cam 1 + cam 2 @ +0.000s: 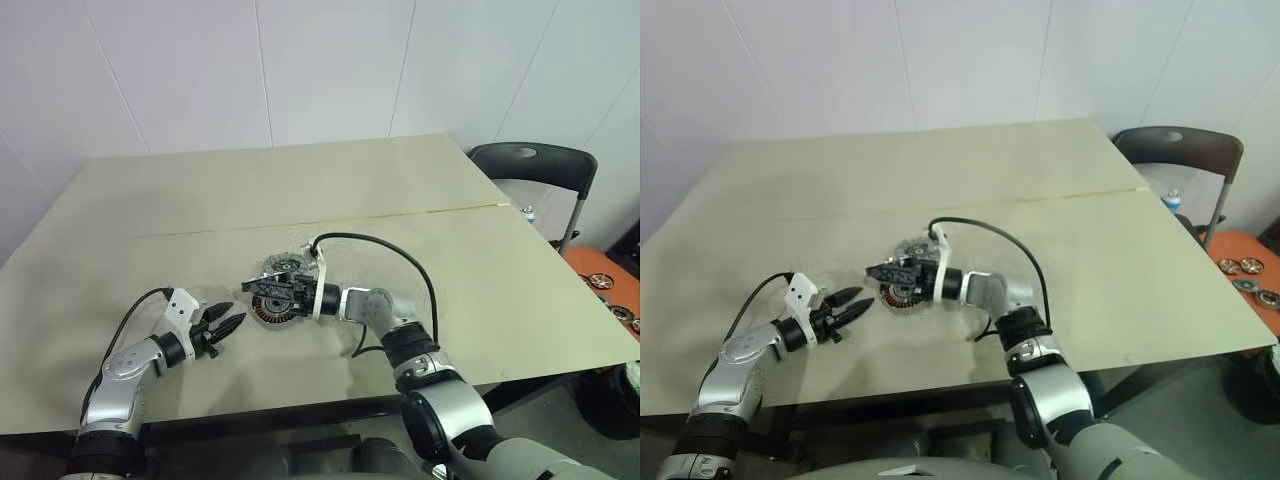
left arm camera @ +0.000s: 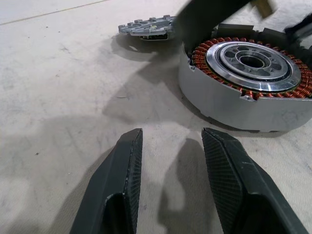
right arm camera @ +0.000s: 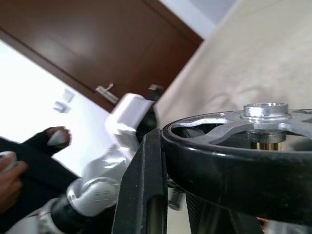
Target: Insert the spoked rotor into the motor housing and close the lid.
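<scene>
Spoked rotor (image 3: 234,146) clamped in right claw (image 1: 268,287) above motor housing (image 2: 246,80), windings exposed; left claw (image 1: 225,326) half-open, empty.

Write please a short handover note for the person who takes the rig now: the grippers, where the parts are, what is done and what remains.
Right gripper: jaws shut on the spoked rotor, held above the motor housing.
Left gripper: jaws open, empty, hovering over the table beside the housing.
Lid: lying flat on the table just behind the housing.
Done: rotor picked up and brought over the housing.
Left: seat the rotor in the housing, then fit the lid on top.
</scene>
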`<state>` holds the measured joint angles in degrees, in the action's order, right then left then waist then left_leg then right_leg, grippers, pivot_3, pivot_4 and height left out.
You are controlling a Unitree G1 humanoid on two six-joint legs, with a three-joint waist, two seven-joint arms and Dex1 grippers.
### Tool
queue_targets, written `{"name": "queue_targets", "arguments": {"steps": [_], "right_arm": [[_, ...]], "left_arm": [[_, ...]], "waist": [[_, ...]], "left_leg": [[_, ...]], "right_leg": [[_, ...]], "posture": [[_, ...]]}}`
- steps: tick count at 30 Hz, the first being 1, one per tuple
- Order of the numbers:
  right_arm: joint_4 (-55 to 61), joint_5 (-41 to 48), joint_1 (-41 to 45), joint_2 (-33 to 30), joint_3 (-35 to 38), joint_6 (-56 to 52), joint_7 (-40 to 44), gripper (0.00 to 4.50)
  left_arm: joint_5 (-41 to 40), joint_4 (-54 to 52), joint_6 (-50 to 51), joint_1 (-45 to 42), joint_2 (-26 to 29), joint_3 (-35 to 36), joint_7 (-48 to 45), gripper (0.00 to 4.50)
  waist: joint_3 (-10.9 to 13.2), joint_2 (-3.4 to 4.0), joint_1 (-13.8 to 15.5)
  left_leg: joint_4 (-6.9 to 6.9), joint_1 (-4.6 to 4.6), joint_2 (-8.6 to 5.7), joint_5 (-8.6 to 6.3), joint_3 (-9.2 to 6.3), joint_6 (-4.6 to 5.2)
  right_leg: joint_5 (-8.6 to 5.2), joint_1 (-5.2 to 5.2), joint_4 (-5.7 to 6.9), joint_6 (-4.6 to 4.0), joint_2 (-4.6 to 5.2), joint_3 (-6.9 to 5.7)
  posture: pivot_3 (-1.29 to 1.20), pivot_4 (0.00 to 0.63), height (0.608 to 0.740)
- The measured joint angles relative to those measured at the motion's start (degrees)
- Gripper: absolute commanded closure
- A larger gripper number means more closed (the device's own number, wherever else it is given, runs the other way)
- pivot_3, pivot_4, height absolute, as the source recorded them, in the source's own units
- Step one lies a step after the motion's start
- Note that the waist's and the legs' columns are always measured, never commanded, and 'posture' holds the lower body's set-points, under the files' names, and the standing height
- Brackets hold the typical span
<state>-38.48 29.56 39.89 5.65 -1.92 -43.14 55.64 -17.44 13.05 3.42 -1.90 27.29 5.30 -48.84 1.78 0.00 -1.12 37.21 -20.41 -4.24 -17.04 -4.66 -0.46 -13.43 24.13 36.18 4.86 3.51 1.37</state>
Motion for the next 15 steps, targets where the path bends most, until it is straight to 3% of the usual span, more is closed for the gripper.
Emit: {"name": "queue_targets", "arguments": {"steps": [10, 15], "right_arm": [[-2.33, -2.26, 1.28, -0.2, -0.09, 3.61, 0.68, 4.35], [-2.52, -2.56, 1.33, -0.71, -0.17, 3.26, 0.74, 2.68]], "left_arm": [[0.0, -0.02, 0.0, 0.05, 0.0, 0.0, 0.17, 2.45], [0.0, -0.02, 0.0, 0.05, 0.0, 0.0, 0.2, 2.45]], "waist": [[0.0, 0.0, 0.02], [0.0, 0.0, 0.07]], "left_leg": [[0.02, 0.04, 0.0, 0.01, 0.0, -0.01], [0.02, 0.02, 0.0, 0.01, 0.0, -0.01]], "right_leg": [[0.0, -0.02, 0.04, 0.0, -0.01, 0.0], [0.0, -0.02, 0.03, 0.0, 0.0, 0.0]], "posture": [[0.0, 0.0, 0.74], [0.0, 0.0, 0.74]]}}
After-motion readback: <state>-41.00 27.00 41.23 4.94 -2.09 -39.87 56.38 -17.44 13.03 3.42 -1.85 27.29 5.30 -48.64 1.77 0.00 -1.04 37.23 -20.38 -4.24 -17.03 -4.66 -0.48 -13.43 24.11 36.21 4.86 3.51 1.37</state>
